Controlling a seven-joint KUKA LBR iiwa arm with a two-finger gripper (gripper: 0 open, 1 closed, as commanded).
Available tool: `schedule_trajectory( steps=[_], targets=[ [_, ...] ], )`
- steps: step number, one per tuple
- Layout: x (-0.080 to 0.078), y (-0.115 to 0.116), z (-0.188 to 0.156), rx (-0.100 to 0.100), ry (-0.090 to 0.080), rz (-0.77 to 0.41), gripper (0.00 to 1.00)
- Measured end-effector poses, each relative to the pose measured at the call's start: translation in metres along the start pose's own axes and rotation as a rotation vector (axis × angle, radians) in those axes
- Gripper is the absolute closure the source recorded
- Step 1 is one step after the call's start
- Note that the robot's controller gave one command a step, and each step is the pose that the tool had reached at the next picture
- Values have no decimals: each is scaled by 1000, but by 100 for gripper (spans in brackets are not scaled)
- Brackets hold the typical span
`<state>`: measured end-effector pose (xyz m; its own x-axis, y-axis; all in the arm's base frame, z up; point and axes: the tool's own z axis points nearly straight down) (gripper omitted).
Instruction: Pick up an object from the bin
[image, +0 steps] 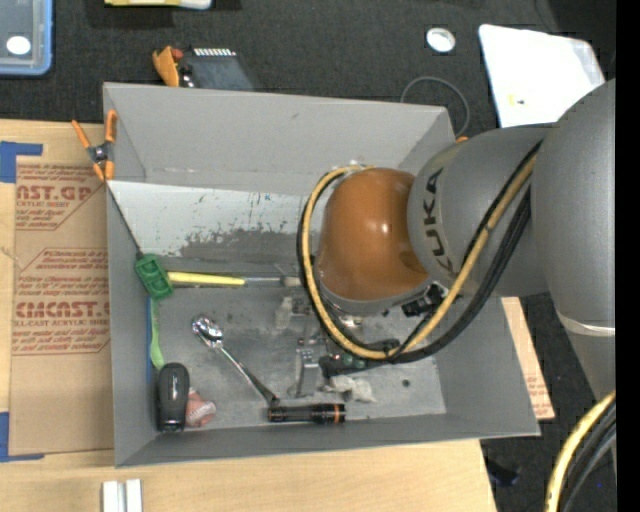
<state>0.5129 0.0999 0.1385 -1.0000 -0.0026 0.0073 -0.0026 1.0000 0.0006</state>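
hand (308, 368) low right of spoon (209, 331) and behind black pen (305, 413), open or closed i cannot tell; both lie flat, so a grasp may slip or scrape the bin (250, 140)

— What is recorded of the bin (420, 392)?
— A grey metal floor is noted, scuffed toward the back wall.
— What is found lying on it?
— A green-handled tool (153, 278) and a yellow-handled tool (205, 281) are logged at left. A spoon (208, 331) is noted mid-floor. A dark rounded object (172, 395) and a pink item (201, 410) are recorded side by side, front left. A black marker (305, 413) is seen along the front.
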Motion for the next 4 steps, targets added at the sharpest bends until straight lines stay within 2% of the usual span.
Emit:
schedule_trajectory(
  steps=[1,2,3,4],
  targets=[
    [-2,0,-4,-1,-7,2,0],
    [-9,63,20,-4,-4,55,0],
    [-11,72,13,-1,-8,111,0],
    [1,66,21,-3,-5,243,0]
  ],
)
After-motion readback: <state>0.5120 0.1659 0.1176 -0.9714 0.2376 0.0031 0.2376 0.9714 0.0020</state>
